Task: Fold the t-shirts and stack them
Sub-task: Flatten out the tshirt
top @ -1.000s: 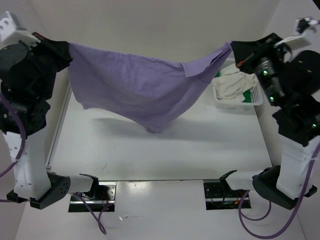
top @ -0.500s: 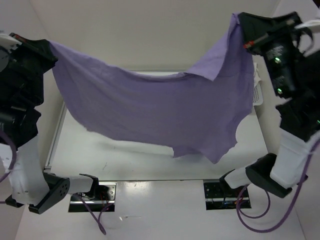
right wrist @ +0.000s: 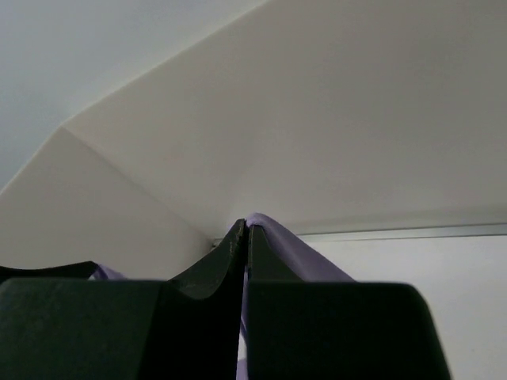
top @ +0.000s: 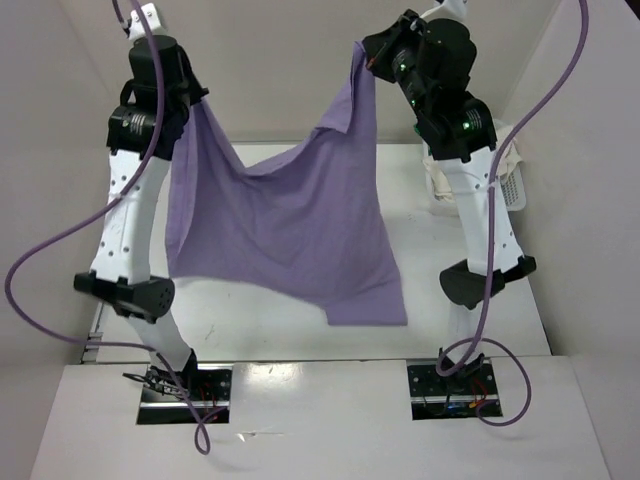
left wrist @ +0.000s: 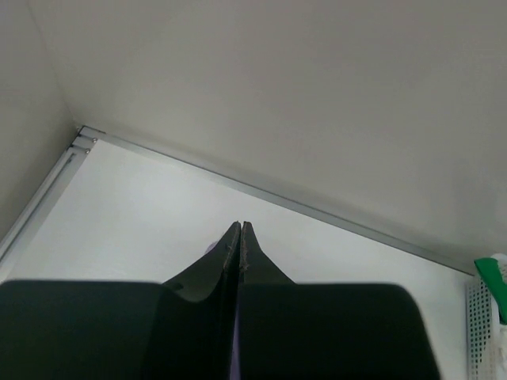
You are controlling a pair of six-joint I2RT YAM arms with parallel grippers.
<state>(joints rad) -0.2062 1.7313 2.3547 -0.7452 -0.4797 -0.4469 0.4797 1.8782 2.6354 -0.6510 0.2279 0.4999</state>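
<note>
The lavender t-shirt [top: 290, 230] hangs spread in the air over the table, its lower hem just above the surface. My left gripper [top: 188, 103] is shut on its upper left corner and my right gripper [top: 367, 52] is shut on its upper right corner, held higher. In the right wrist view the purple cloth [right wrist: 297, 247] drapes over the closed right gripper [right wrist: 244, 226]. The left gripper [left wrist: 240, 226] is closed, with a sliver of purple [left wrist: 210, 247] beside it. The cream t-shirt [top: 440, 172] lies in the basket, and the green t-shirt [left wrist: 493, 273] peeks out there.
The white mesh basket [top: 514, 190] stands at the table's right back edge, behind my right arm. White walls close in the back and both sides. A metal rail [left wrist: 261, 194] runs along the table's far edge.
Both arms have swung down and toward the back, and the grippers have come closer together. The lavender shirt has come down with them and now hangs more upright.
</note>
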